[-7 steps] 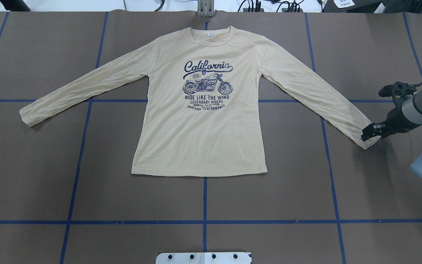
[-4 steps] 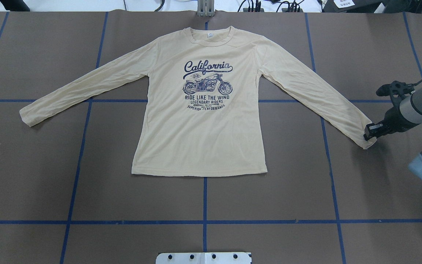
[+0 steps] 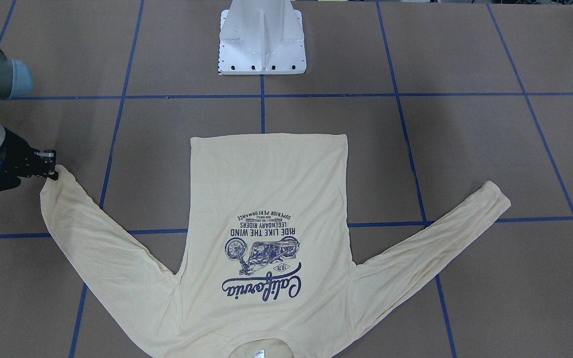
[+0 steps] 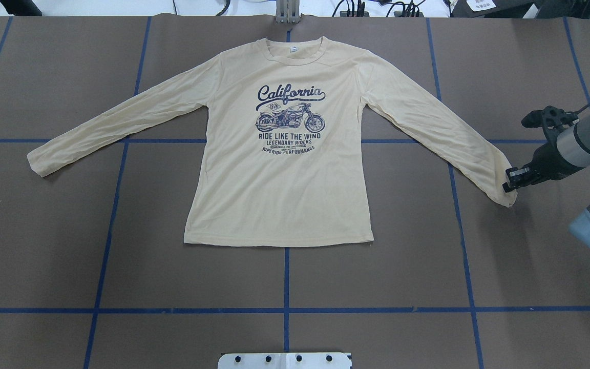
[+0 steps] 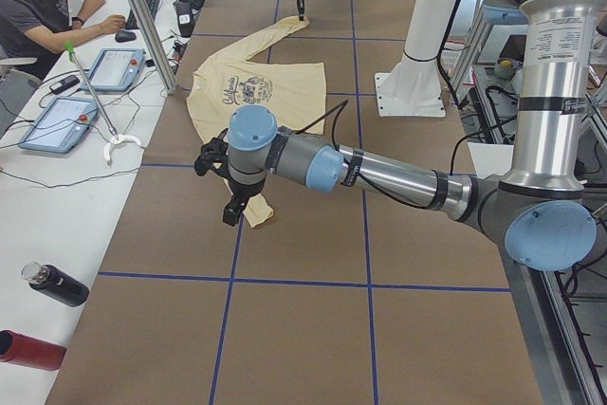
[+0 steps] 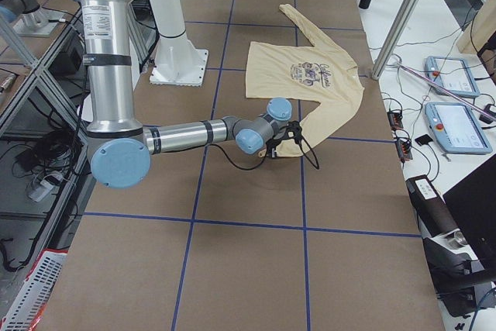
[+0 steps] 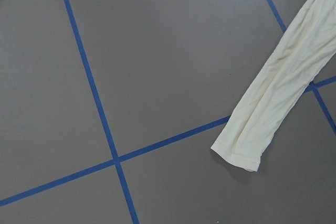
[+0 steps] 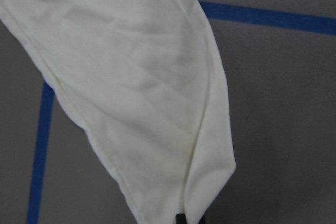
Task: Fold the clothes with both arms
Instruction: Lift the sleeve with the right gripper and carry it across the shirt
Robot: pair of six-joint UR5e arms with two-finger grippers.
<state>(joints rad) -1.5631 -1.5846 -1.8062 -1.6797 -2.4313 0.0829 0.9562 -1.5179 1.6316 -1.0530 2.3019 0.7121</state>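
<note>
- In the front-facing view, the shirt [image 3: 266, 189] is lying spread out, print side up, on the brown table [image 3: 465, 149]. Its hem is pointing toward the white pedestal [image 3: 261, 44], and its collar is running off the bottom edge. The right gripper [image 3: 53, 171] is pinching the gripped cuff [image 3: 49, 191], its jaws closed on the corner of the cloth, which is pulling up to a point.
- In the overhead view, both sleeves are slanting outward and down from the shoulders. The right arm [image 4: 582, 143] is reaching in from the right edge, its gripper clamped on the sleeve end. The free cuff [image 4: 36, 164] is lying flat on the opposite side, well apart from any arm.
- In the exterior left view, the left arm [image 5: 379, 173] is stretching out over the table with the left gripper [image 5: 230, 213] hanging high above it, well away from the free cuff. Whether this pincer is open or closed cannot be told from here. An operator [image 5: 43, 7] is sitting at a side desk.
- In the exterior right view, the near arm is reaching low across the table to the sleeve end, and the shirt body is lying beyond it.
- In the left wrist view, the free cuff is resting flat on the table, with the sleeve crossing a blue tape line [image 7: 168, 140].
- In the right wrist view, the sleeve cloth is gathering into a fold at a black fingertip [image 8: 180, 217] on the bottom edge.
</note>
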